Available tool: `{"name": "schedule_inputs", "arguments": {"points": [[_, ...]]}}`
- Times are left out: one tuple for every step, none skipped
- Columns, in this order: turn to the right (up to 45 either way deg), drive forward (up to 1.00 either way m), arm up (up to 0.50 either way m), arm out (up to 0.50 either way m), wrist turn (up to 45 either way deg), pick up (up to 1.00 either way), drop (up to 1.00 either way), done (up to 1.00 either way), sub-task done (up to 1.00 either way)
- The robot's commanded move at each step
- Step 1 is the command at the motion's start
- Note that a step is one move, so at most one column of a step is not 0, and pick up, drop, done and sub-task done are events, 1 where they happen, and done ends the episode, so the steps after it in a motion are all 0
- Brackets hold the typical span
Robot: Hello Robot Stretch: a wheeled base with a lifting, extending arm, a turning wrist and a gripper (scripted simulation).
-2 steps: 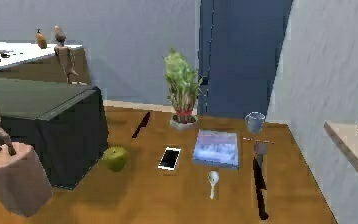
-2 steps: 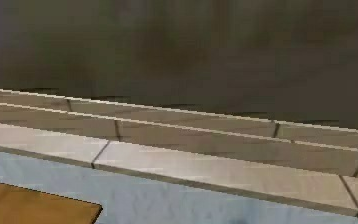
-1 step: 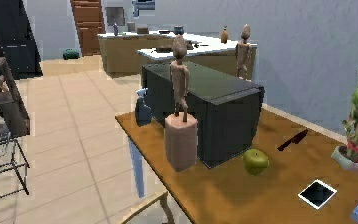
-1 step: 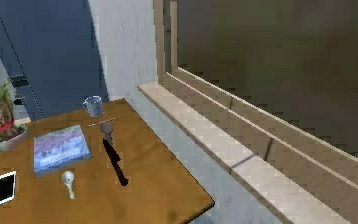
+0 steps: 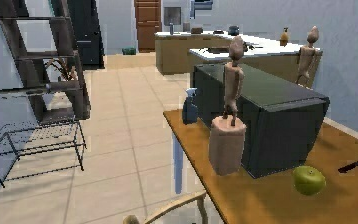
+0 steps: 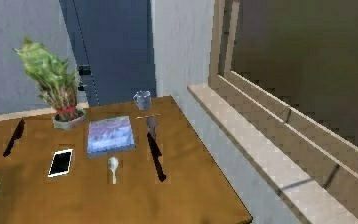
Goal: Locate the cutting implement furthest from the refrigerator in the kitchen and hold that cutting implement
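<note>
Brown wooden table (image 6: 192,175) set along a window sill (image 6: 249,135), with a blue door (image 6: 107,45) past its far edge. In the forward view the same table (image 5: 277,203) carries a large dark box (image 5: 272,115). A wooden figure on a block (image 5: 229,115) stands at the edge beside the box, and a green apple (image 5: 309,180) sits by the box's near corner. In the arm side view a potted plant (image 6: 52,80) stands toward the far edge, with a blue-grey book (image 6: 112,133) mid-table. A knife (image 6: 155,152) lies flat just beside the book on the window side. A second dark knife-like blade (image 6: 14,138) lies near the plant, well apart from the first. White phone (image 6: 61,162) and spoon (image 6: 113,170) lie by the book's near side, and a small cup (image 6: 141,99) stands at the far edge. Gripper state: cannot tell.
</note>
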Motion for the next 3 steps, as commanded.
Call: {"name": "schedule_inputs", "arguments": {"points": [[0.0,0.00,0.50,0.00,0.0,0.00,0.00,0.00,0.00],[0.0,0.00,0.38,0.00,0.0,0.00,0.00,0.00,0.00],[0.0,0.00,0.00,0.26,0.0,0.00,0.00,0.00,0.00]]}}
